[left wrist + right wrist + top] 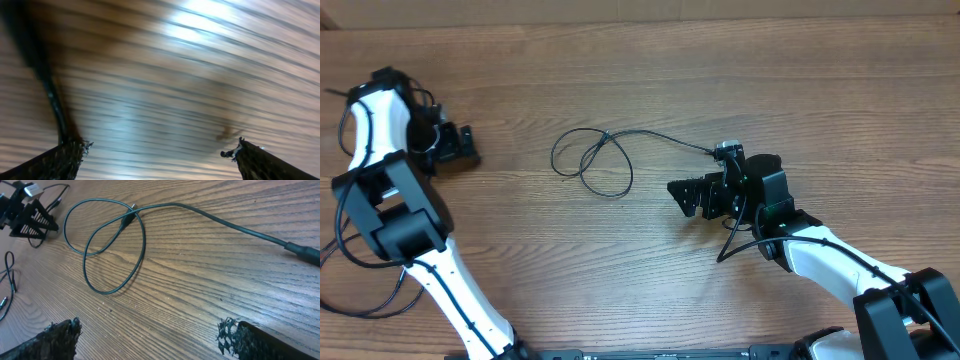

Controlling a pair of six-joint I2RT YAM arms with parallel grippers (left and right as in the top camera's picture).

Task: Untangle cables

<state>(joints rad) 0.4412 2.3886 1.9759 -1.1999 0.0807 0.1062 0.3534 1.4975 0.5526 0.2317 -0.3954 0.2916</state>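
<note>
One thin black cable (pixel 592 162) lies on the wooden table near the centre, folded into two crossing loops. A single strand runs right from them toward my right gripper (pixel 682 198). In the right wrist view the loops (pixel 107 245) lie ahead and to the left, and the strand ends in a thicker plug (pixel 302 251) at the right edge. My right gripper (pixel 150 330) is open over bare wood, short of the loops. At the far left, well away from the loops, my left gripper (pixel 473 148) is also open. Its view is blurred; the left gripper (pixel 155 147) holds nothing.
More thin black strands (pixel 9 282) lie at the left edge of the right wrist view, near the left gripper (pixel 27 215). A dark blurred cord (pixel 50 95) runs down to the left finger in the left wrist view. The left arm's own cables (pixel 345 260) hang at the table's left.
</note>
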